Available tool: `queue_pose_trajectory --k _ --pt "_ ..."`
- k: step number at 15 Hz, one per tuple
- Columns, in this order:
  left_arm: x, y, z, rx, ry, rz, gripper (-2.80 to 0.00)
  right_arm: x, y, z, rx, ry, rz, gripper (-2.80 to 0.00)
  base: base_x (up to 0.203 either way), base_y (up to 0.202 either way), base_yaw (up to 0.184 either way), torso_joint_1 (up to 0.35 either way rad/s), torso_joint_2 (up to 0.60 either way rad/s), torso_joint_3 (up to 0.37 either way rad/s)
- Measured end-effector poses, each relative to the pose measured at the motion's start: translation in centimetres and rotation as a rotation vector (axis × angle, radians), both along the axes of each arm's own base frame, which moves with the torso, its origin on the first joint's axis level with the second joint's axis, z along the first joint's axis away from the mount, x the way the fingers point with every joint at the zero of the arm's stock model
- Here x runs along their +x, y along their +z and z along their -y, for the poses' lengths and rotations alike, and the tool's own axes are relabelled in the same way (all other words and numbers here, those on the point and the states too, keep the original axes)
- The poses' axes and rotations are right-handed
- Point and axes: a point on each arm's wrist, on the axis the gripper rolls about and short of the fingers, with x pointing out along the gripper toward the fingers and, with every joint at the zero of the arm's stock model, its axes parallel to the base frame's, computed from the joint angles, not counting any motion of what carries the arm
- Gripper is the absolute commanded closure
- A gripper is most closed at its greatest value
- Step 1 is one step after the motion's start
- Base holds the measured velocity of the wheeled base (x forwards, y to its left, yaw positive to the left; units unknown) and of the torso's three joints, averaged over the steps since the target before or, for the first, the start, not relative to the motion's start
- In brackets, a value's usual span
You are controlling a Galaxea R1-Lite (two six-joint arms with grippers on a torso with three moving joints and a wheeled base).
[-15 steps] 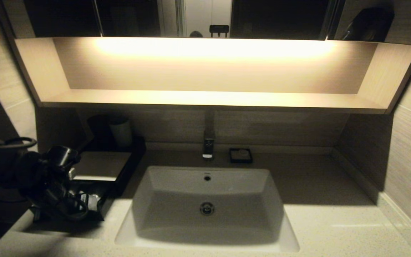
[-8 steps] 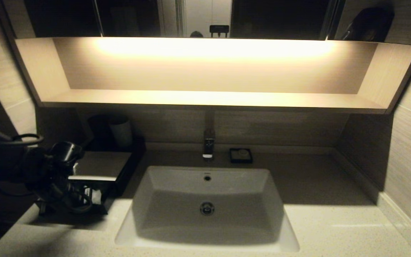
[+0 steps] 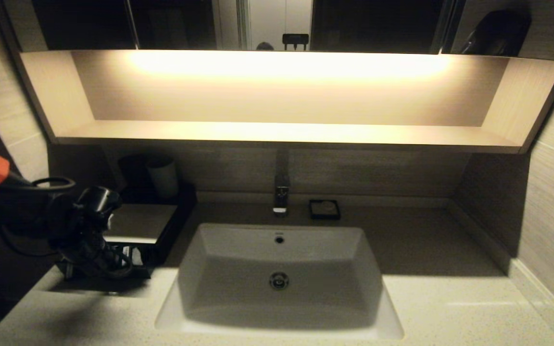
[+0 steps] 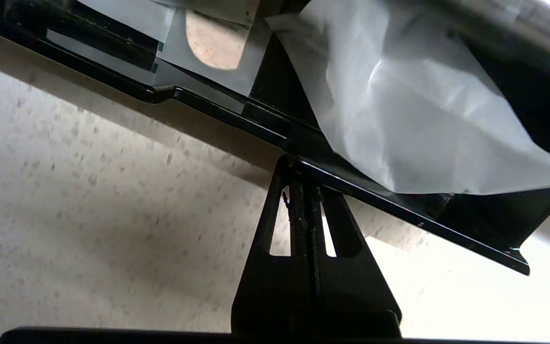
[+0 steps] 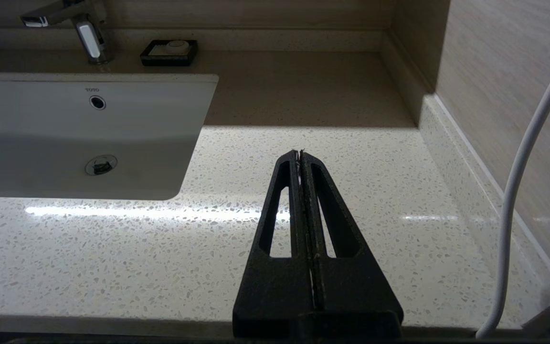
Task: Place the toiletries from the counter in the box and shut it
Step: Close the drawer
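Note:
The black box [image 3: 137,223] with a beige top panel stands on the counter [image 3: 450,307], left of the basin. Its drawer front [image 4: 399,210] still sticks out a little. Inside the drawer lie toiletries: a white sachet [image 4: 413,110] and clear-wrapped packets [image 4: 213,43]. My left gripper [image 3: 113,266] is shut and empty. Its tips [image 4: 299,165] press against the drawer's front rim. My right gripper [image 5: 300,154] is shut and empty, low over the bare counter [image 5: 112,248] right of the basin; it does not show in the head view.
A white basin [image 3: 279,274] is sunk in the middle, with a tap [image 3: 281,194] behind it. A small black dish [image 3: 324,209] sits beside the tap. A pale cup [image 3: 163,178] stands behind the box. A lit wooden shelf [image 3: 286,132] hangs above. A wall borders the counter's right side.
My left arm has moved away from me toward the box. The drawer has slid further in under the beige top. The right arm has not moved.

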Motion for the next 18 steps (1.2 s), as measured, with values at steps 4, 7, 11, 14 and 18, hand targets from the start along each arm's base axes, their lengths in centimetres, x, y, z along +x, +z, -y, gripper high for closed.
queue_pose_trajectory --k 4,7,11,14,18 --pt "0.6 -0.1 0.1 0.000 -0.003 0.009 0.00 0.0 0.0 0.0 0.000 0.000 0.000 0.00 0.000 0.000 0.000 0.000 0.00 0.000" --pt "1.2 -0.1 0.1 0.000 -0.003 0.020 0.00 0.0 0.0 0.0 0.000 0.000 0.000 0.00 0.000 0.000 0.000 0.000 0.00 0.000" --pt "1.8 -0.3 0.0 -0.001 0.002 0.023 0.00 0.0 0.0 0.0 0.000 0.000 0.000 0.00 0.000 0.000 0.000 0.000 0.00 0.000" --pt "1.9 -0.4 0.0 -0.001 0.004 0.023 0.00 0.0 0.0 0.0 0.000 0.000 0.000 0.00 0.000 0.000 0.000 0.000 0.00 0.000" --pt "1.1 1.0 0.0 -0.004 0.016 0.049 0.00 0.0 0.0 0.0 0.000 0.000 0.000 0.00 0.000 0.000 0.000 0.000 0.00 0.000"
